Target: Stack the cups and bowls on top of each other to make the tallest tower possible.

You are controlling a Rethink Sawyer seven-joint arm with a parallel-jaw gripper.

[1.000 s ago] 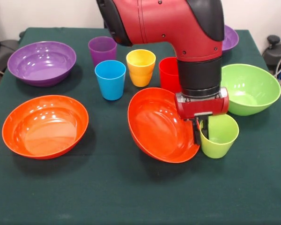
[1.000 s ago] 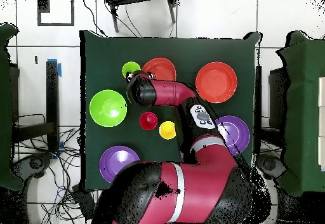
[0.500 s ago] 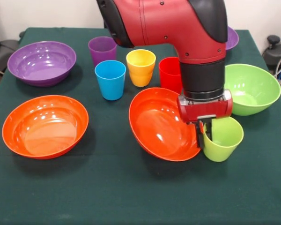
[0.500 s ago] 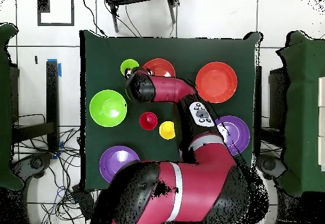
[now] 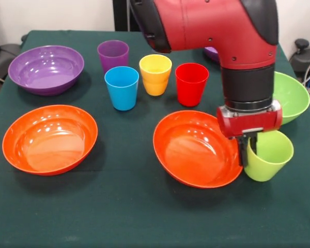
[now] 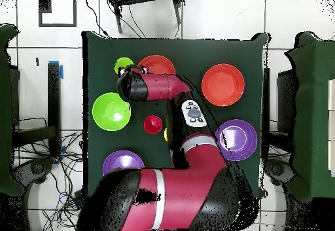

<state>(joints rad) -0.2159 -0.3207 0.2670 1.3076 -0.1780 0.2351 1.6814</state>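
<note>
front view: red and black arm (image 5: 217,26) dropping straight down, wrist vertical, gripper (image 5: 246,150) clamped on the left rim of the light green cup (image 5: 267,155), one dark finger (image 5: 243,151) outside the wall, the other inside. cup tilted, mouth leaning away from the fingers. just left of the fingers, touching the cup's wall or nearly so, an orange bowl (image 5: 196,148) sitting slightly tilted. behind the fingers, partly hidden by the wrist, the deeper light green bowl (image 5: 292,95). further left and back, red cup (image 5: 191,83), yellow cup (image 5: 155,74), blue cup (image 5: 122,87), purple cup (image 5: 112,55), all upright and apart. far left, second orange bowl (image 5: 49,138) and a purple bowl (image 5: 46,68). dark green cloth on the table (image 5: 119,206); pale wall behind.

overhead view: arm (image 6: 163,88) stretched across the cloth, end over the light green cup (image 6: 122,65), fingers hidden beneath. orange bowl (image 6: 157,65) just beside it. white tiled floor (image 6: 294,16), loose cables (image 6: 39,143) at the side.
</note>
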